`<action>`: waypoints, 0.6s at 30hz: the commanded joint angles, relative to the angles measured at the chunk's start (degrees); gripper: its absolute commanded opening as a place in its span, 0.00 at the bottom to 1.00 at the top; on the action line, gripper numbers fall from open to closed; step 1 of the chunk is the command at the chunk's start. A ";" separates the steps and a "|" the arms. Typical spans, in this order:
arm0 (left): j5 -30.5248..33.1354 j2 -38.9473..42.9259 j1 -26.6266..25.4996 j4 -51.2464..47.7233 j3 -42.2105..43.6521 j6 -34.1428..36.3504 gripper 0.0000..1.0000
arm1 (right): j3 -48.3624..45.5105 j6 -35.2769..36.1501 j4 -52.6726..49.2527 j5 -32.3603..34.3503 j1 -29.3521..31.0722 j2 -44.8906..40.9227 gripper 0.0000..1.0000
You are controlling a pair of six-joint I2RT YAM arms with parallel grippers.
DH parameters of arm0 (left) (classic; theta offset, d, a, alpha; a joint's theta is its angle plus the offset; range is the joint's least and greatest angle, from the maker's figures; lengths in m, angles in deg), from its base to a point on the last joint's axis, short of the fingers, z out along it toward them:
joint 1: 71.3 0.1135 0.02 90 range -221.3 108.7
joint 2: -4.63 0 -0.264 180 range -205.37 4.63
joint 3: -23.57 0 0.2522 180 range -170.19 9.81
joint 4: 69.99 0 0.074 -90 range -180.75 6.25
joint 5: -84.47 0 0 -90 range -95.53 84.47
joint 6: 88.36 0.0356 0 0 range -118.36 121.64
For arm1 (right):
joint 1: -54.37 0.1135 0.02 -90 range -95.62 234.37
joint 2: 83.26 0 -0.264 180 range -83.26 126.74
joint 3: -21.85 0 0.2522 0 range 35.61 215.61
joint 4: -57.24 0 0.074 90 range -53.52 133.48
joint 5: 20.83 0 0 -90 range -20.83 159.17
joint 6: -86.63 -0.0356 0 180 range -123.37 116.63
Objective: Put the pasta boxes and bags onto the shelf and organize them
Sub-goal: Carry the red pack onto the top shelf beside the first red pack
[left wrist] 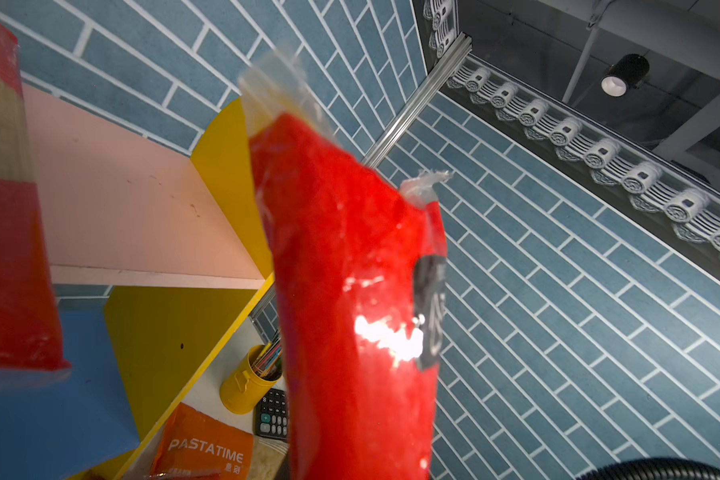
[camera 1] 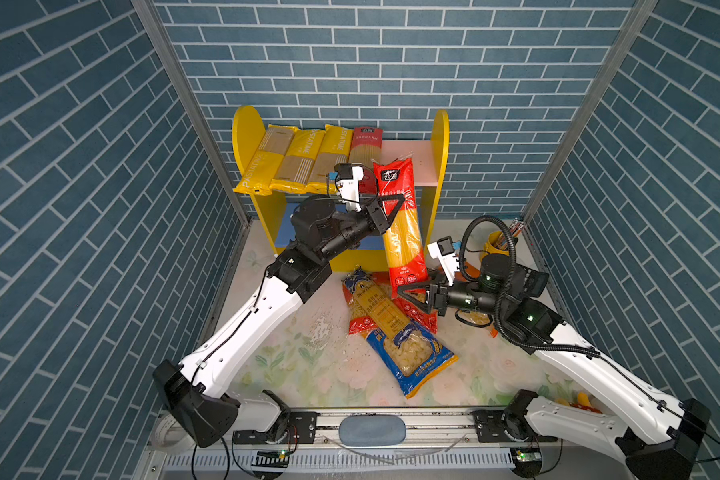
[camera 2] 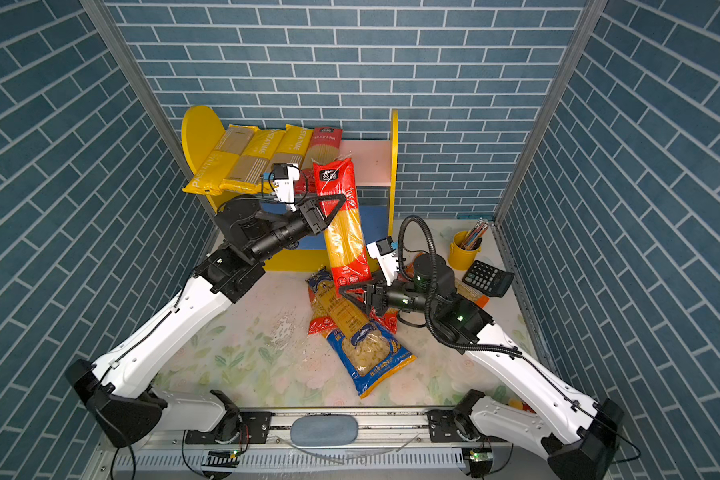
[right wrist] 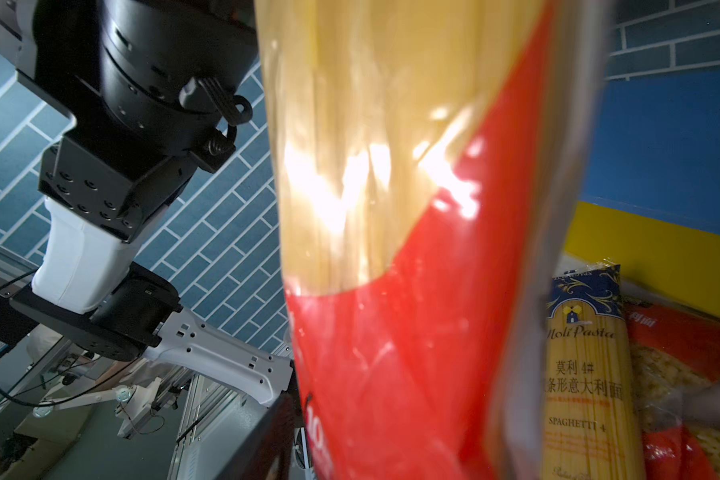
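A long red-and-clear spaghetti pack (camera 1: 402,232) (camera 2: 344,232) stands tilted in the air in front of the shelf (camera 1: 439,137) (camera 2: 393,158). My left gripper (camera 1: 398,205) (camera 2: 337,203) is shut on its upper half. My right gripper (camera 1: 406,293) (camera 2: 352,293) has its jaws around the pack's lower end (right wrist: 391,353); whether they press on it is unclear. Three yellow packs (camera 1: 296,158) and a red one (camera 1: 366,145) lie on the pink upper board. On the table lie a dark-blue spaghetti pack (camera 1: 375,307) (right wrist: 582,353), a blue short-pasta bag (camera 1: 412,357) and a red bag (right wrist: 682,374).
A yellow pencil cup (camera 1: 495,245) (left wrist: 246,382) and a calculator (camera 2: 487,278) stand at the back right by the wall. An orange pasta bag (left wrist: 204,449) lies near them, mostly behind my right arm. Brick-pattern walls close in the sides and the back.
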State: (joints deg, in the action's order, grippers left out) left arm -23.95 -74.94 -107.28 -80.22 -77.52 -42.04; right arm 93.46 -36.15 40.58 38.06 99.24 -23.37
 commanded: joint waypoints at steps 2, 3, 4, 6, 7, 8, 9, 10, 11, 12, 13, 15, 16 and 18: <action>1.46 -2.06 0.98 -0.28 -7.18 0.52 0.01 | 4.79 2.45 3.30 2.70 -0.62 2.29 0.45; 1.61 -2.62 1.45 -1.19 -8.02 0.53 0.03 | 5.53 2.38 3.84 2.72 -0.94 2.78 0.40; 1.54 -3.00 1.97 -1.90 -8.62 0.36 0.04 | 6.14 2.29 4.30 2.87 -1.27 3.13 0.37; 1.63 -3.72 3.15 -3.12 -10.01 0.31 0.08 | 7.39 1.46 5.55 3.04 -2.24 4.01 0.29; 1.69 -4.05 3.65 -3.58 -10.77 0.30 0.09 | 8.02 0.88 6.37 2.50 -2.86 4.48 0.27; 1.49 -4.63 4.34 -4.07 -11.90 0.33 0.11 | 8.78 0.14 7.49 1.76 -3.38 5.22 0.25; 1.16 -5.47 5.03 -4.72 -13.54 0.44 0.14 | 9.95 -0.66 8.21 1.19 -4.14 6.20 0.22; 0.87 -6.40 5.64 -5.56 -15.42 0.75 0.16 | 11.26 -1.30 8.61 0.54 -4.85 7.25 0.20; 0.43 -7.79 6.36 -6.83 -17.99 1.13 0.21 | 13.00 -2.30 9.28 -0.09 -5.62 8.76 0.18; 0.11 -9.35 7.15 -8.38 -20.72 1.37 0.24 | 14.90 -3.44 9.73 -0.39 -6.32 10.35 0.15; -0.25 -11.05 7.93 -9.80 -23.24 1.47 0.27 | 16.99 -4.55 10.33 -0.29 -6.94 12.04 0.12; -0.83 -14.18 9.74 -12.80 -27.87 1.36 0.39 | 21.37 -5.01 9.51 1.91 -7.32 15.43 0.10; -0.94 -15.65 10.72 -14.16 -29.80 1.64 0.51 | 23.84 -5.65 8.89 3.25 -7.66 17.37 0.10; -0.24 -18.48 12.74 -17.80 -33.85 1.90 0.64 | 27.69 -9.24 9.82 4.25 -8.68 21.17 0.09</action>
State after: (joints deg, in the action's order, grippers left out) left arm -24.43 -91.31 -97.14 -93.92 -106.52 -41.26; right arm 113.61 -40.76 42.61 37.82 92.53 -4.85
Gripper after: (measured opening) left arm 0.602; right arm 0.232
